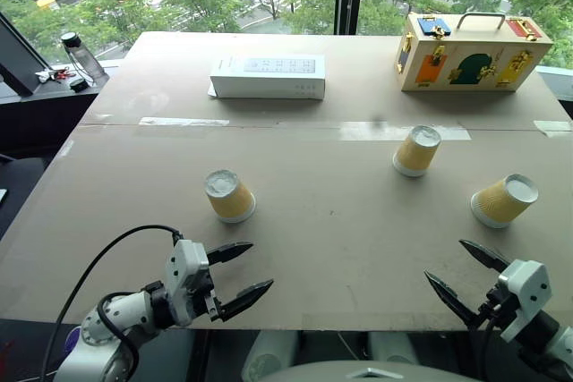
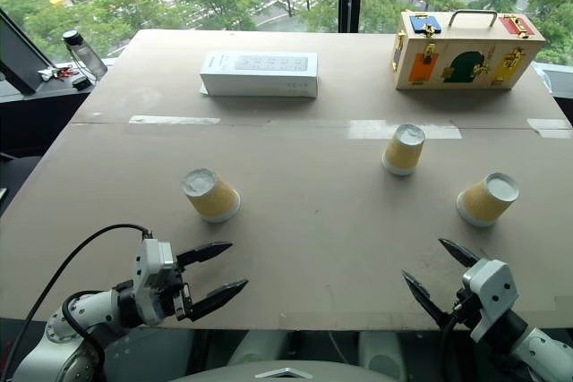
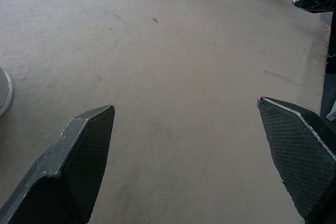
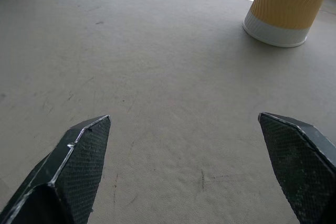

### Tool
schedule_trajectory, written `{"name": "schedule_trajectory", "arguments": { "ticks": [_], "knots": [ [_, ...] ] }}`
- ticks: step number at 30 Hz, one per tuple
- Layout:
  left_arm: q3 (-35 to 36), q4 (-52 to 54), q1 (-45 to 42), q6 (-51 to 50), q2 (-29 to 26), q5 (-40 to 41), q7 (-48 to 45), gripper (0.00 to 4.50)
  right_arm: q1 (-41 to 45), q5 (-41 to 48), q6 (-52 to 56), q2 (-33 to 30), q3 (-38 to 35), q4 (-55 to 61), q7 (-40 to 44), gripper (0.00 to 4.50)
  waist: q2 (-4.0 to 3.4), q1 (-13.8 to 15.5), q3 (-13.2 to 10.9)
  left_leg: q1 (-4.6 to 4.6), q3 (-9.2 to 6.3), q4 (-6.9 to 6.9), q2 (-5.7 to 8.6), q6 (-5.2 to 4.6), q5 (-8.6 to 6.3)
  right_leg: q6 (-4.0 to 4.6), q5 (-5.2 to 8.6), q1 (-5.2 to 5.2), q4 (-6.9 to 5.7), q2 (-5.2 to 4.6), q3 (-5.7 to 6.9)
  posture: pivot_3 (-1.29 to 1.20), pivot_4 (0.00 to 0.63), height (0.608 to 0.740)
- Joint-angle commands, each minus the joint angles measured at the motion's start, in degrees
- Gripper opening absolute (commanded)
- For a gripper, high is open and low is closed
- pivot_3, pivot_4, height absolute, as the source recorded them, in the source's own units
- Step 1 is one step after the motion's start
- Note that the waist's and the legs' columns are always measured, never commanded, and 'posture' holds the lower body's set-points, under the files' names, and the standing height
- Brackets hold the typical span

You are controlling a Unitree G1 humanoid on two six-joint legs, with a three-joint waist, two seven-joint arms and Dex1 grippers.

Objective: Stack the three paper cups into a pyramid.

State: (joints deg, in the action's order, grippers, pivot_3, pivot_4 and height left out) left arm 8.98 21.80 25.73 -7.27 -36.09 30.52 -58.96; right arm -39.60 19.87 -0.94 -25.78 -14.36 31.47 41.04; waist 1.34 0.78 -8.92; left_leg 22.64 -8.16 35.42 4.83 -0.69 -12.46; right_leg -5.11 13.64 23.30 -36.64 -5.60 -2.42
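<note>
**Q:** What's around the cups, anything in the way?

**A:** Not really. I'm looking at a brown table with tape strips across the middle. Way at the back there's a white box on the left and a wooden case with coloured latches and a handle on the right. A bottle sits on the ledge off the far left corner. All of that is well apart from the cups, with bare tabletop between them and my grippers.

**Q:** And the cups themselves?

**A:** All three are upside down, rims on the table, white bases up, so the long axis runs vertical on each. The left cup is just ahead of my left gripper. The middle cup is further back, near the tape. The right cup sits near the right edge, just ahead of my right gripper. They're spread out, none touching, nothing stacked yet.

**Q:** Grippers?

**A:** Both spread wide and empty, hovering at the near edge, angled inward.
</note>
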Motion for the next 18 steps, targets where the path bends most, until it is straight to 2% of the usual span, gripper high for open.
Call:
{"name": "schedule_trajectory", "arguments": {
  "ticks": [1, 11, 13, 18],
  "knots": [
    [0.9, -0.5, 0.4, 2.4, 0.6, 0.1, -1.1, 4.50, 1.3, 0.3, -0.1, 0.3, 0.6, 2.0, -1.0, 4.45, 0.00, 0.0, 0.0, 0.00, 0.00, 0.00, 0.00, 0.00, 0.00, 0.00, 0.00, 0.00, 0.00, 0.00, 0.00, 0.00, 0.150, 0.740],
    [2.8, -0.3, -1.8, 3.4, 0.8, 3.4, -3.1, 4.50, 6.6, 1.2, 2.1, 3.3, -2.8, 2.2, -8.5, 4.45, -0.01, 0.1, 0.0, 0.01, -0.01, 0.01, 0.03, 0.00, 0.00, 0.14, -0.08, 0.00, 0.00, 0.00, 0.02, 0.00, 0.150, 0.740],
    [3.3, -0.2, -2.5, 3.2, 1.1, 3.8, -2.5, 4.50, 6.7, 1.2, 1.8, 2.9, -2.2, 2.5, -7.9, 4.45, -0.02, 0.0, 0.0, 0.01, -0.04, 0.00, 0.03, 0.00, 0.00, 0.14, -0.09, 0.00, 0.00, 0.01, 0.05, 0.00, 0.150, 0.740],
    [9.6, -2.1, -3.2, 0.8, 4.8, 7.2, 5.6, 4.50, 7.2, 3.0, 2.0, -2.8, 5.0, 8.9, 0.5, 4.45, -0.06, -0.4, 0.0, -0.02, -0.01, 0.00, 0.01, 0.00, 0.00, 0.13, -0.09, 0.00, -0.01, 0.04, 0.02, 0.00, 0.150, 0.740]
  ]
}}
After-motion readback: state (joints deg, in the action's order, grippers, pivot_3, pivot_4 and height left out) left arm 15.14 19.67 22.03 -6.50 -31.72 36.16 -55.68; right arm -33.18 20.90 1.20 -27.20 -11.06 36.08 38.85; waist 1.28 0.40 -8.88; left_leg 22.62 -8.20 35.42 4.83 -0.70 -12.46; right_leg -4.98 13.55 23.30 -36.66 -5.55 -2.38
